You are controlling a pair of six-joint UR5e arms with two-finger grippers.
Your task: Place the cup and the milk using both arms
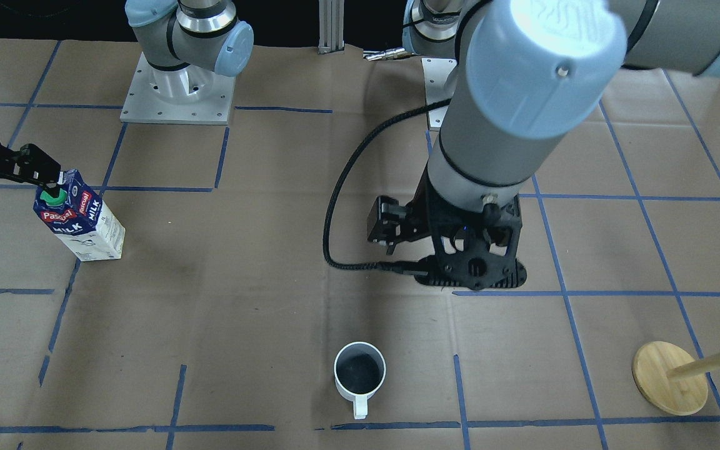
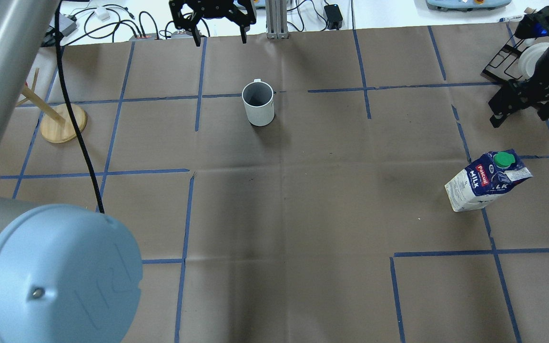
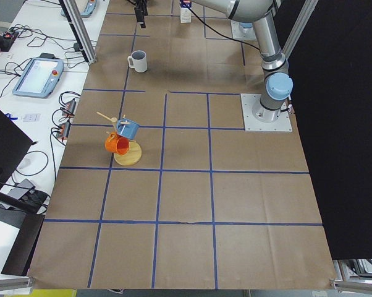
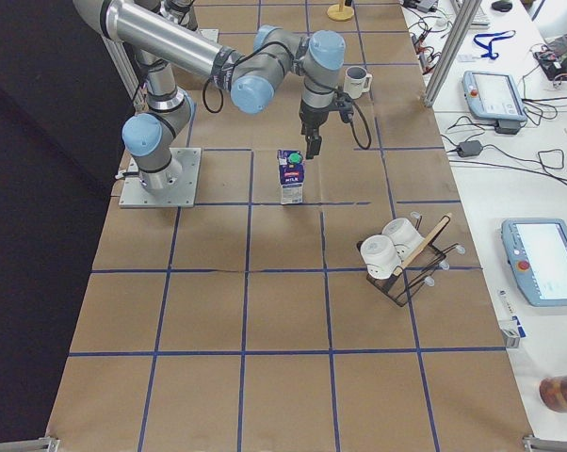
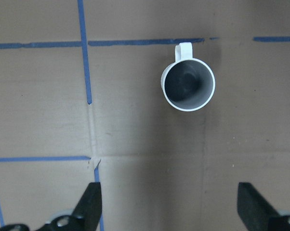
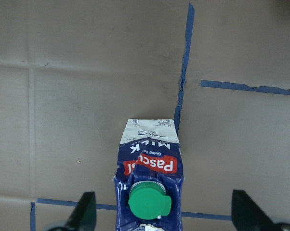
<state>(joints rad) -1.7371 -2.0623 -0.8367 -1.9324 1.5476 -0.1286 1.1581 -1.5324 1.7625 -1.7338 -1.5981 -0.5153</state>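
Barely begun: neither cup (image 5: 188,84) nor milk (image 6: 152,163) is lifted.
Left fingers (image 5: 89,207) spread wide, short of the upright cup on the worktop (image 2: 303,214); right fingers (image 6: 85,209) spread wide above the standing milk, toward the robot's right.

Mug tree (image 1: 670,377) cropped, right gripper (image 1: 40,169) partly offscreen

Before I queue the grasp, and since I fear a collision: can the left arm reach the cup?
Probably yes. The left gripper hangs open short of the cup, which stands upright and alone; only bare paper lies between them, nothing blocking.
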